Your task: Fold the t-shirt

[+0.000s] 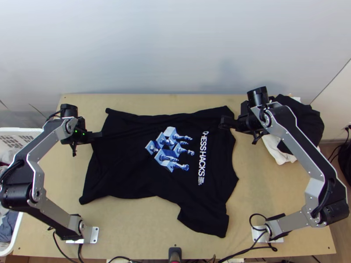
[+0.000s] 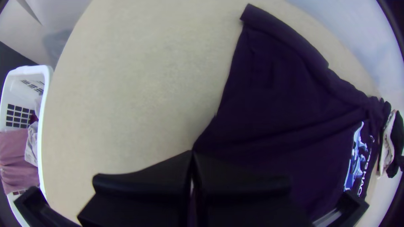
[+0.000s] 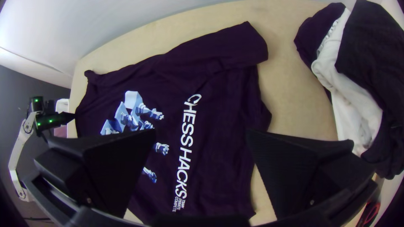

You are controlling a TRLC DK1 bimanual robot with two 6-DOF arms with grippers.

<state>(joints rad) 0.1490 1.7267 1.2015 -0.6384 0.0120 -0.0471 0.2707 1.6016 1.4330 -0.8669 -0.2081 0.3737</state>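
Black t-shirt (image 1: pixel 123 166) lies spread on the table, print up, hem toward the left arm and neck toward the right arm. Its near sleeve sticks out toward the table's near edge; a strip along the far side looks folded over. At the hem edge, my left gripper (image 1: pixel 99 135) is shut on the cloth; in the left wrist view the left gripper (image 2: pixel 192 154) pinches the edge of the shirt (image 2: pixel 277 96). My right gripper (image 1: pixel 224 122) is over the far shoulder area. In the right wrist view the right gripper (image 3: pixel 201 133) stands open above the shirt (image 3: pixel 223 126), holding nothing.
A pile of black and white cloth (image 1: pixel 302 122) lies at the table's far right corner. Beyond the left edge is a white basket (image 1: pixel 19 132) with clothes. Bare table (image 1: pixel 123 219) shows along the near side, where cables run.
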